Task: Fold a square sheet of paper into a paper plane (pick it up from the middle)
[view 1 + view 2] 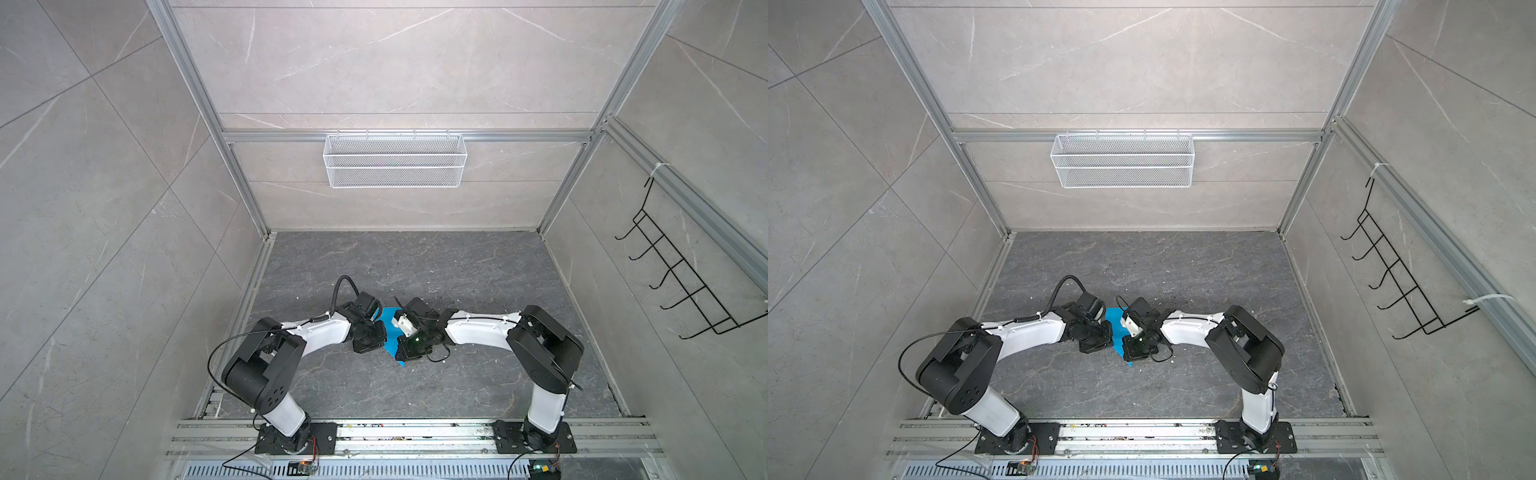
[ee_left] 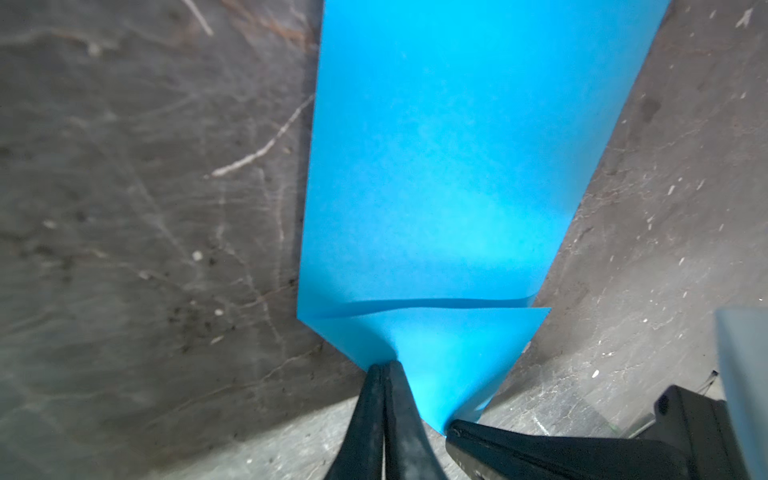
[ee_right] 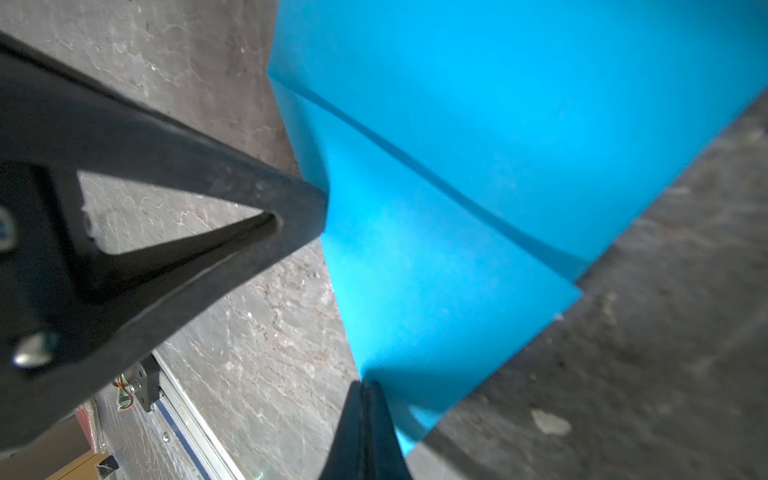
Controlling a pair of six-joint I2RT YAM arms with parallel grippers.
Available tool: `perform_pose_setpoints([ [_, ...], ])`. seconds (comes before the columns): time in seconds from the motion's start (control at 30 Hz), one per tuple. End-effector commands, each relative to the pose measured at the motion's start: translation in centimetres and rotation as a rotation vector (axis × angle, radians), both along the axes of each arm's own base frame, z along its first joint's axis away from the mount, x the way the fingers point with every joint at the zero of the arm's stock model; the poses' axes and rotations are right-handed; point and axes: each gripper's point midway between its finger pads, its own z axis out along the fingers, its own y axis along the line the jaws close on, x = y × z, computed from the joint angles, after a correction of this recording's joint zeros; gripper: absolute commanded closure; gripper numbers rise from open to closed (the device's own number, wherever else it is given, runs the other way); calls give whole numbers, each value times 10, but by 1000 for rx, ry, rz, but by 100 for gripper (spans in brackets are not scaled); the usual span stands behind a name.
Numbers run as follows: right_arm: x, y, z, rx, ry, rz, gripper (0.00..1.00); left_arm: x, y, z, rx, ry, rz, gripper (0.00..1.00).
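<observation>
My left gripper [image 2: 384, 368] and right gripper [image 3: 365, 386] are both pinched together, tips touching the folded bright blue paper sheet [image 2: 436, 166].

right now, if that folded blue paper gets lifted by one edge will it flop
Probably floppy: the blue paper is thin, and its folded edge bows up, leaving a shadowed gap. Likely light enough to slide on the smooth table.

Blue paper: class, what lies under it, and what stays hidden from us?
Dark marbled tabletop shows all round the blue paper, which seems to rest on it. A folded flap lies over its pointed end. Anything beneath sheet or flap is covered.
</observation>
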Motion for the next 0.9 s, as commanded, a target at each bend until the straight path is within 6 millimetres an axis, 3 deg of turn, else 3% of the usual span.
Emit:
perform_pose_setpoints([
  [0.0, -4, -4, 3, -9, 16, -3, 98, -3, 20, -8, 130, 36, 22, 92],
  [0.17, -2, -12, -7, -55, 29, -39, 99, 10, 10, 14, 90, -17, 8, 91],
  [0.37, -4, -21, -18, -97, 31, -66, 99, 23, -17, 45, -64, -98, -22, 86],
  [0.47, -5, -21, -21, -100, 42, -73, 99, 24, -19, 41, -61, -87, -24, 84],
  [0.87, -4, -20, -19, -94, 44, -76, 99, 15, 8, 0, 129, 14, -14, 88],
])
